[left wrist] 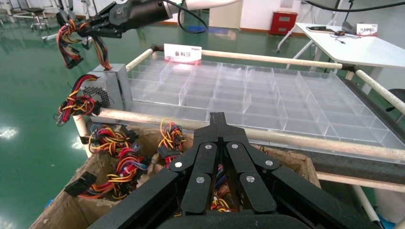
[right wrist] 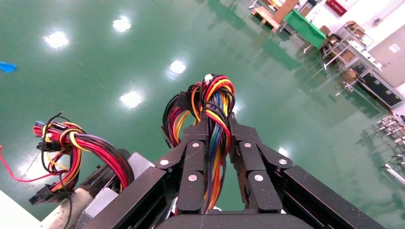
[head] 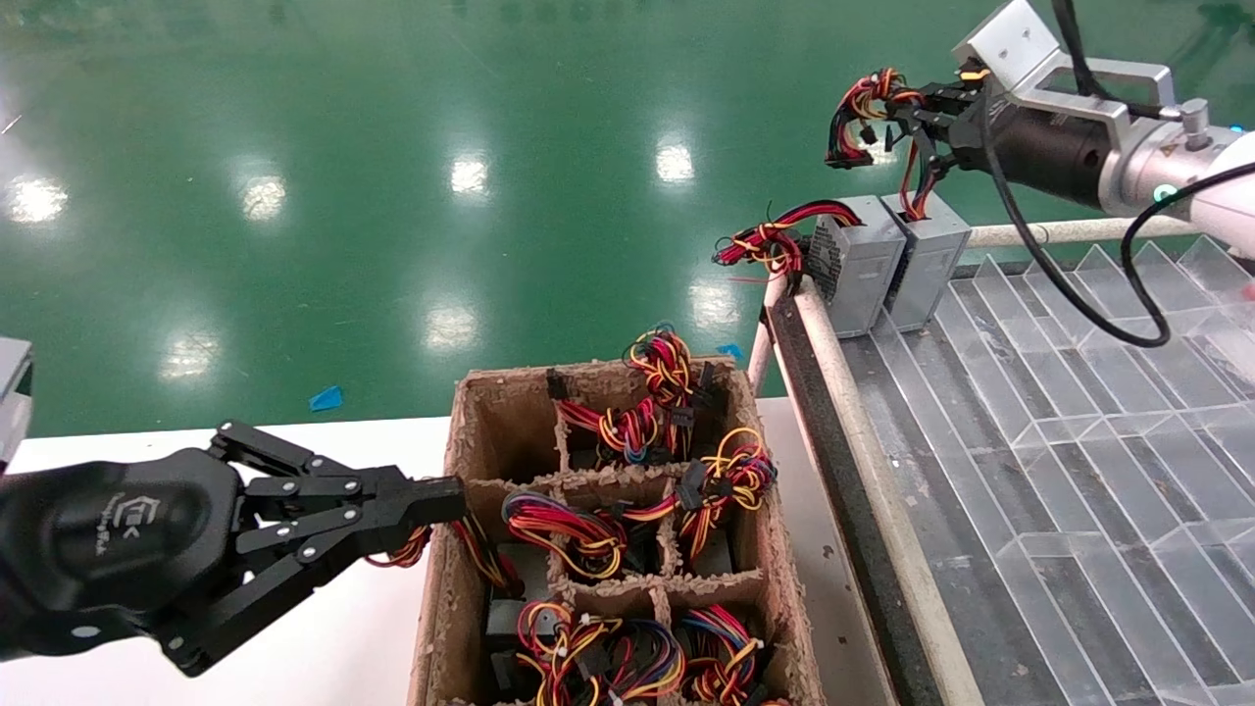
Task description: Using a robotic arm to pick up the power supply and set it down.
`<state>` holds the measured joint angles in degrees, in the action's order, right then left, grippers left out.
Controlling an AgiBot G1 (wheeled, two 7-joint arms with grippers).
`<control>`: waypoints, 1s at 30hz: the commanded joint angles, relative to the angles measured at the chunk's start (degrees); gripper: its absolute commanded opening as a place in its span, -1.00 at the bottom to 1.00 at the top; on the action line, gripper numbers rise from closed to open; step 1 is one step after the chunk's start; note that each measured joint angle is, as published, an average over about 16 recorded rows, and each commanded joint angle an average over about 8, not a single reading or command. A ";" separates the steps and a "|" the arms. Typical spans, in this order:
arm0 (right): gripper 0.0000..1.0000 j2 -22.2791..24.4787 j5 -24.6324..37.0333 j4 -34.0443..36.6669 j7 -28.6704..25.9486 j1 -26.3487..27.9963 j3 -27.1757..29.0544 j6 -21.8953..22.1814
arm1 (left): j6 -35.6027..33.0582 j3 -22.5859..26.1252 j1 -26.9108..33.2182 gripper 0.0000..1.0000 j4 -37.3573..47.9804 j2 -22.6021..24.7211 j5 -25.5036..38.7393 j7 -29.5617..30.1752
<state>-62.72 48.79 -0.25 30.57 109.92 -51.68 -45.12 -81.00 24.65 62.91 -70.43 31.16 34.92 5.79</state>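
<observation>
The power supply [head: 927, 257] is a grey metal box, upright at the far left corner of the clear tray [head: 1079, 471]. Its multicoloured wires [head: 863, 103] rise to my right gripper [head: 922, 116], which is shut on the bundle above the box. In the right wrist view the wires [right wrist: 216, 107] run between the closed fingers of that gripper [right wrist: 215, 128]. A like grey box [head: 851, 263] with a mostly red bundle [head: 775, 240] stands touching the power supply's left side. My left gripper [head: 453, 495] is shut and empty, its tip at the cardboard crate's left rim.
A cardboard crate [head: 471, 402] with dividers holds several more wired units and sits on a white table [head: 343, 647]. The tray has a pale tube rail [head: 863, 461] along its left edge. From the left wrist the right gripper [left wrist: 102, 26] shows far off. Green floor lies beyond.
</observation>
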 commanded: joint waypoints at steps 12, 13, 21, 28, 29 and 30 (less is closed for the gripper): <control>1.00 1.17 -0.34 -0.63 0.90 1.45 0.24 -2.09 | 0.00 0.00 0.00 -1.00 0.00 0.00 0.00 0.00; 1.00 1.34 -0.31 -0.78 1.21 1.62 0.22 -2.40 | 0.00 0.00 0.00 -1.00 0.00 0.00 0.00 0.00; 1.00 3.20 -0.43 -4.03 1.40 0.53 1.37 -5.70 | 0.00 0.00 0.00 -1.00 0.00 0.00 0.00 0.00; 1.00 5.95 -1.24 -12.00 -3.54 -5.13 5.36 -9.57 | 0.00 0.00 0.00 -0.18 0.00 0.00 0.00 0.00; 1.00 6.38 -1.35 -13.21 -4.29 -5.98 5.96 -10.18 | 0.00 0.00 0.00 0.07 0.00 0.00 0.00 0.00; 1.00 6.80 -1.46 -14.38 -5.01 -6.81 6.54 -10.77 | 0.00 0.00 0.00 0.32 0.00 0.00 0.00 0.00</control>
<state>-55.91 47.33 -14.66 25.54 103.09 -45.13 -55.91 -81.00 24.65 62.91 -70.43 31.16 34.92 5.79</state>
